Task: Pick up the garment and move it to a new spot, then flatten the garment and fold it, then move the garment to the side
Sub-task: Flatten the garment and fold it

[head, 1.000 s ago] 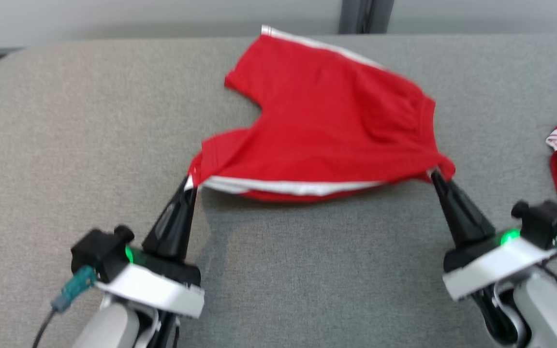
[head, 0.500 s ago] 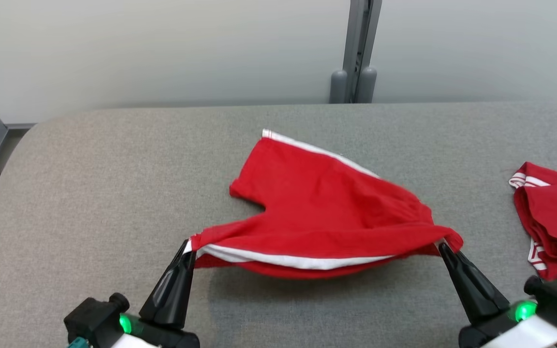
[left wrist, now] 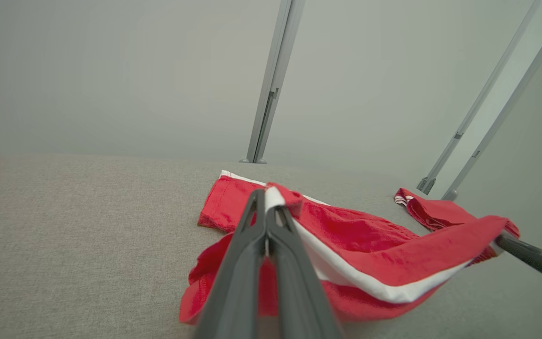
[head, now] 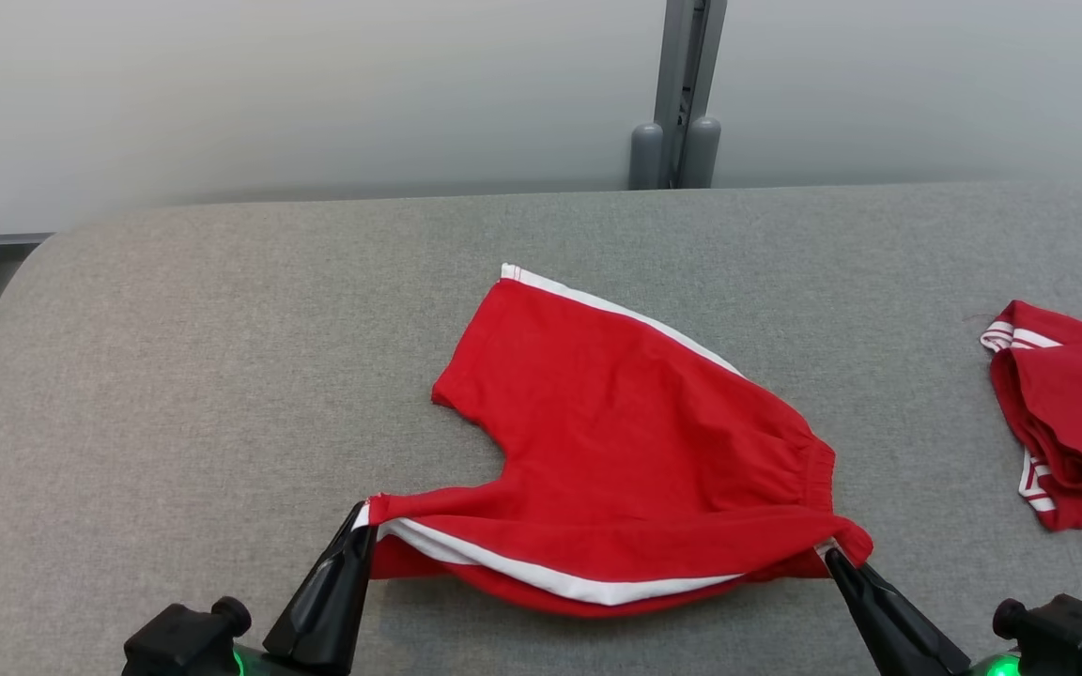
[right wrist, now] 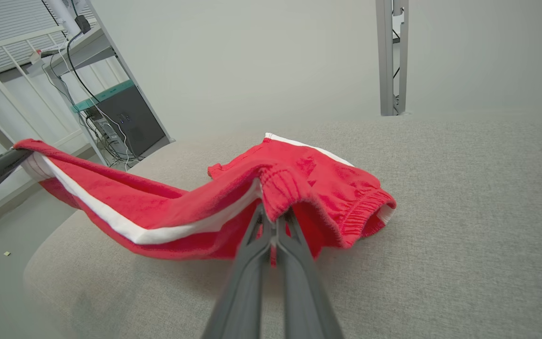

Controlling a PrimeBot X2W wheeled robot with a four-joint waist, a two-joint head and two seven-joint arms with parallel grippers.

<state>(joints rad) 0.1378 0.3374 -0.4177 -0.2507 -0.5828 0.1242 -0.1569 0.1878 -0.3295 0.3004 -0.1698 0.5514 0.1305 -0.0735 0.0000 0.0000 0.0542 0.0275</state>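
We see red shorts (head: 635, 441) with a white side stripe and a gathered waistband, near the middle of the grey pad (head: 222, 376). The far leg lies flat on the pad. The near edge, the one with the stripe, is raised off the pad and sags gently between our two grippers, with shadow under it. Our left gripper (head: 363, 521) has its fingers pressed together on the hem corner of the near leg. Our right gripper (head: 832, 559) is pinched tight on the waistband corner, where the elastic bunches over its tips in the right wrist view. A second garment (head: 1076, 413), red with white stripes, lies well apart at the pad's right.
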